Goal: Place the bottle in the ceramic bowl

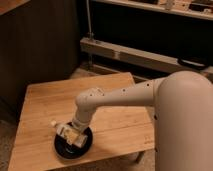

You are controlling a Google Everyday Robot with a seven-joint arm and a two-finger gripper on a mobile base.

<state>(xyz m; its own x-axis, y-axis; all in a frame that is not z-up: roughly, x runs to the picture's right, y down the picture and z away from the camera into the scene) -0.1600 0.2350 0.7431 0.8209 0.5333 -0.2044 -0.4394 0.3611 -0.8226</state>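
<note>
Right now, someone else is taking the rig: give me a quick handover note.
Gripper: low over the bowl at the front left of the wooden table, at the bottle.
Bottle: lying tilted across the bowl, white cap end poking out past the rim toward the left.
Bowl: black, sitting near the table's front edge.
Done: bottle brought to the bowl.
Left: I cannot tell whether the bottle is released; confirm it rests in the bowl, then lift the arm away.
</note>
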